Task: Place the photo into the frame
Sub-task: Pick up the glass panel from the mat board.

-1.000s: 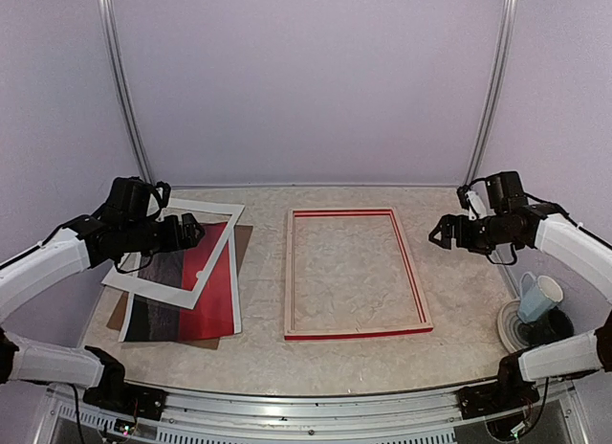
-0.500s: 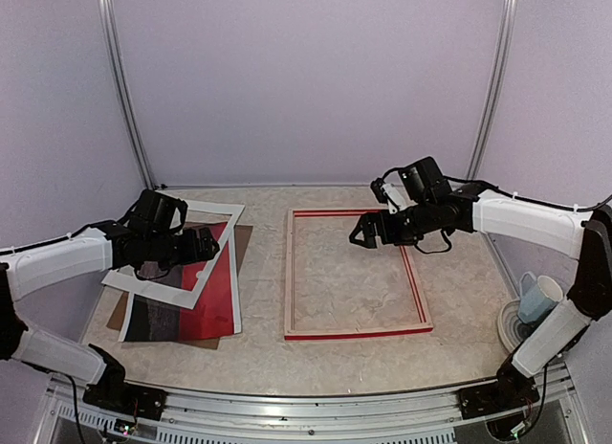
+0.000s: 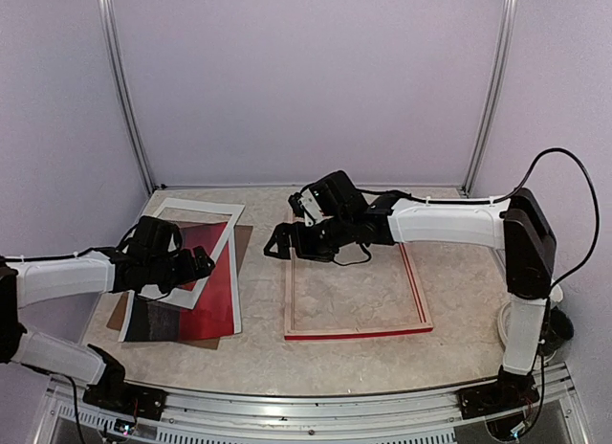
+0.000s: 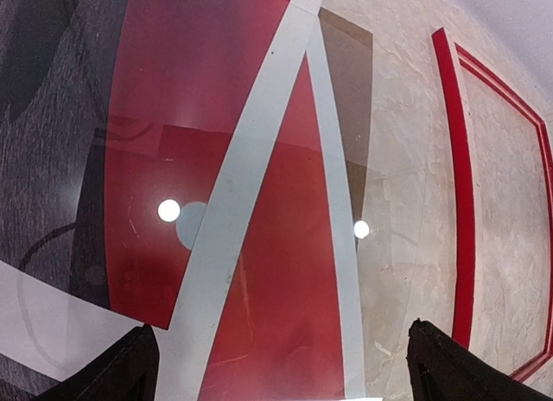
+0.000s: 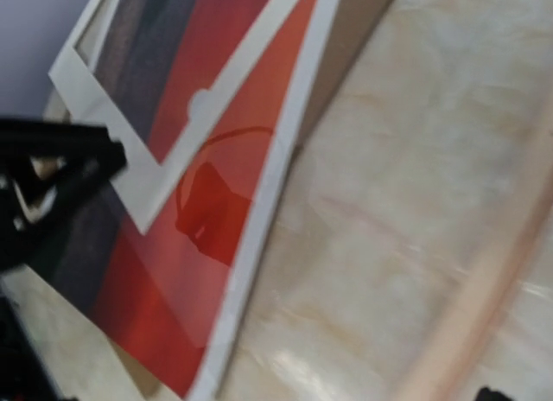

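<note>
The photo [image 3: 212,293], red sky over dark sea, lies at the left of the table under a white mat. In the left wrist view its red face [image 4: 285,315] fills the space between my fingers. My left gripper [image 3: 199,262] hovers over it, open and empty, with black fingertips [image 4: 121,366] wide apart. The frame [image 3: 359,334], red-faced with pale wood sides, lies flat in the middle. My right gripper [image 3: 277,245] is stretched across the frame's far left corner, open and empty, facing the photo [image 5: 173,271].
A white mat [image 3: 203,210] lies askew over the photo's upper part, and a brown backing board [image 3: 245,235] sticks out beneath both. The right arm [image 3: 440,219] spans the frame's far edge. Metal rails stand at the back corners.
The right arm swung from the far right across the frame to its far left corner. The left gripper shifted slightly right and nearer over the photo. Both stayed open.
</note>
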Tool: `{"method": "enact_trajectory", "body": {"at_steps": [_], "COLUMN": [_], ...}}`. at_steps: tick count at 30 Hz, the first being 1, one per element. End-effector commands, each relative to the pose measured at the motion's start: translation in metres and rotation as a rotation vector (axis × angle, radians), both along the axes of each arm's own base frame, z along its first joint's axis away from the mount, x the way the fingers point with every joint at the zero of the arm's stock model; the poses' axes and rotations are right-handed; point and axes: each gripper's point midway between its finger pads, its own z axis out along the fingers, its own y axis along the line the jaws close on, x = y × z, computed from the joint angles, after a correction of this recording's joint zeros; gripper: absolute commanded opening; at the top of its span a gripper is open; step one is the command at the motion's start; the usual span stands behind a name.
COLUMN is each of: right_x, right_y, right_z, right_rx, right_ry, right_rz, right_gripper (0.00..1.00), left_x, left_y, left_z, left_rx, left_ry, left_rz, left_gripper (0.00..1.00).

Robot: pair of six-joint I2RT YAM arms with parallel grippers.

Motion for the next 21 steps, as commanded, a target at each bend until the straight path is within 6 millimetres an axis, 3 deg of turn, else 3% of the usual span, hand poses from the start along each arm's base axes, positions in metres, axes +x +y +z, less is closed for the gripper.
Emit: {"method": "enact_trajectory", "body": {"at_steps": [1, 9, 21], "right_x": [-0.005, -0.014, -0.007], "right_y": [0.041, 0.083, 0.102], "right_z": [0.006, -0.018, -0.046], "right_rx": [0.098, 0.142, 0.149], "right_ry": [0.051, 0.136, 0.232], "right_rz": [0.002, 0.002, -0.084], "right_gripper": [0.99, 0.99, 0.99], "left_x": [-0.002, -0.018, -0.032], "left_y": [0.001, 0.011, 0.018], "left_z": [0.009, -0.005, -0.016], "left_rx": [-0.106, -0.133, -0.182], "left_ry": [-0.055, -0.045, -0.055], "left_rz": [0.060, 0.105, 0.151], "left_gripper": [0.99, 0.99, 0.93]}}
